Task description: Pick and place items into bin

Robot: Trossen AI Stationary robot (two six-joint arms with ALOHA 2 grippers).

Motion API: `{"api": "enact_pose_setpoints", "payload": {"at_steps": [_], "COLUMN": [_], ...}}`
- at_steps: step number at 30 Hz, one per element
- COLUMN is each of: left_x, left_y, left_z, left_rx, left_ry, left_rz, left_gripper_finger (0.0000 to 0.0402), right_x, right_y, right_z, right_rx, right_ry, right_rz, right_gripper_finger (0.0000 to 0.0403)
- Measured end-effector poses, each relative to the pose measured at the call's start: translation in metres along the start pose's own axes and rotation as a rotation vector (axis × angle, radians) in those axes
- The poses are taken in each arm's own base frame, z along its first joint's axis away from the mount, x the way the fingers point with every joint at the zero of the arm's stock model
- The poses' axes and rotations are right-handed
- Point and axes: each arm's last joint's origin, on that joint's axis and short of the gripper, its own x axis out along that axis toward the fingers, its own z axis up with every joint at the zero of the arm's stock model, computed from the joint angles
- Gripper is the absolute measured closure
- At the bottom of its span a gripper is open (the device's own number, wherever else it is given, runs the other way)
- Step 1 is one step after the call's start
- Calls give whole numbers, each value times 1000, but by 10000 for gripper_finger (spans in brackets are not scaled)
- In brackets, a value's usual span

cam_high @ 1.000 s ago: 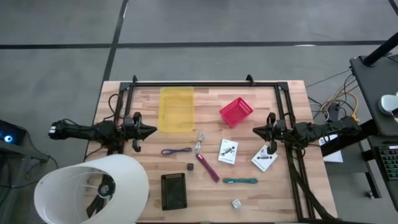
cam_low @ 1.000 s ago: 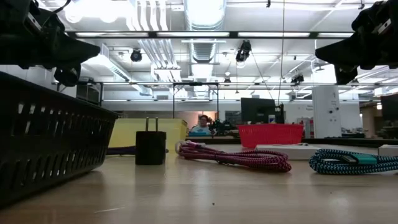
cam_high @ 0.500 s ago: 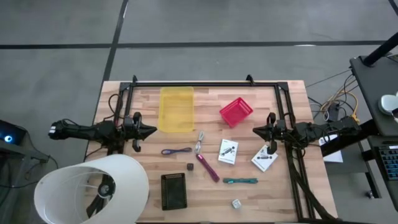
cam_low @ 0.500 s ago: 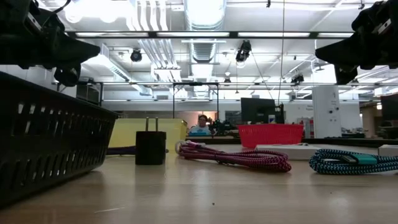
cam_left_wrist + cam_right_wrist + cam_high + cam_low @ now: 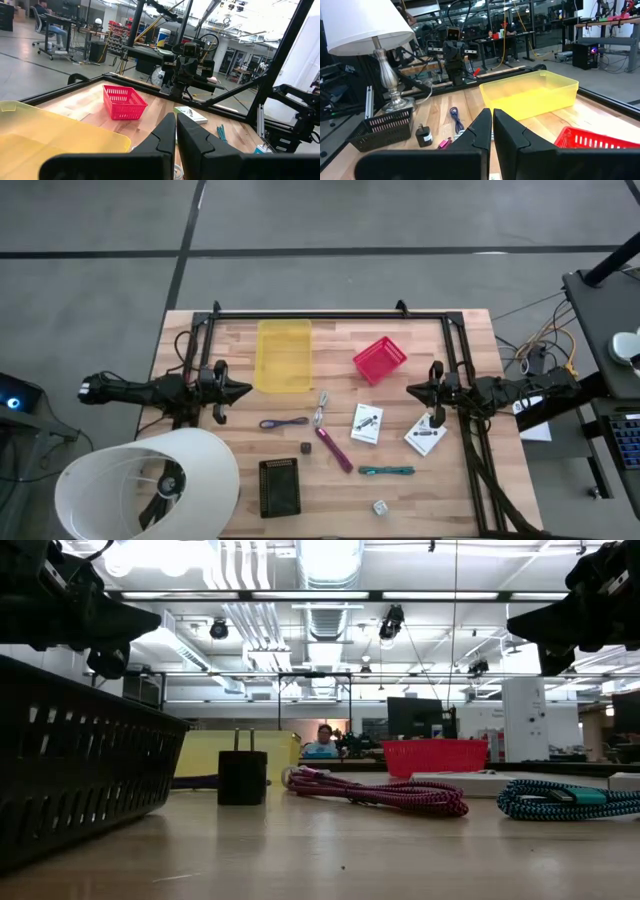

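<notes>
Loose items lie flat on the wooden table: two white printed packets (image 5: 367, 423) (image 5: 426, 435), a magenta braided cable (image 5: 335, 449), a teal braided cable (image 5: 387, 471), a purple cord loop (image 5: 283, 423), a small white cable (image 5: 321, 408), a dark cube (image 5: 306, 448) and a clear cube (image 5: 380, 506). My left gripper (image 5: 246, 391) hovers at the table's left side, shut and empty. My right gripper (image 5: 410, 390) hovers at the right side, shut and empty, above the right packet's far edge.
A yellow bin (image 5: 285, 355) and a red basket (image 5: 379, 359) stand at the far side. A black basket (image 5: 279, 486) stands near the front edge. A white lampshade (image 5: 145, 485) covers the front left corner. A black frame (image 5: 330, 314) runs along the far edge.
</notes>
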Motion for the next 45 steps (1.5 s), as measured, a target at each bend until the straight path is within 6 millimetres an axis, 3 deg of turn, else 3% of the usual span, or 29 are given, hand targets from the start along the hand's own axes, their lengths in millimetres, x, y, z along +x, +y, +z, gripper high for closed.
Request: {"api": "enact_pose_setpoints", "payload": {"at_steps": [7, 12, 20, 26, 31, 37, 41, 45], "left_x": [0, 0, 0, 0, 0, -4, -6, -7], "left_y": [0, 0, 0, 0, -2, -6, -6, -5], "left_z": [0, 0, 0, 1, 9, 27, 34, 37], "left_rx": [0, 0, 0, -24, -175, -195, -191, -171], "left_ry": [0, 0, 0, -8, -85, -271, -350, -380], "left_rz": [0, 0, 0, -2, -29, -77, -50, -7], "left_gripper_finger": [402, 402, 402, 402, 402, 400, 370, 303], "right_x": [0, 0, 0, -2, -4, -5, -5, -6], "right_y": [0, 1, 1, 3, 4, 3, 2, 2], "right_z": [2, 3, 9, 19, 27, 32, 32, 34], "right_rx": [20, 176, 262, 461, 607, 583, 511, 513], "right_ry": [-15, -26, -88, -181, -253, -310, -326, -349], "right_rz": [4, 11, 20, 65, 112, 103, 53, 36], "right_gripper_finger": [394, 394, 394, 394, 394, 394, 376, 338]}}
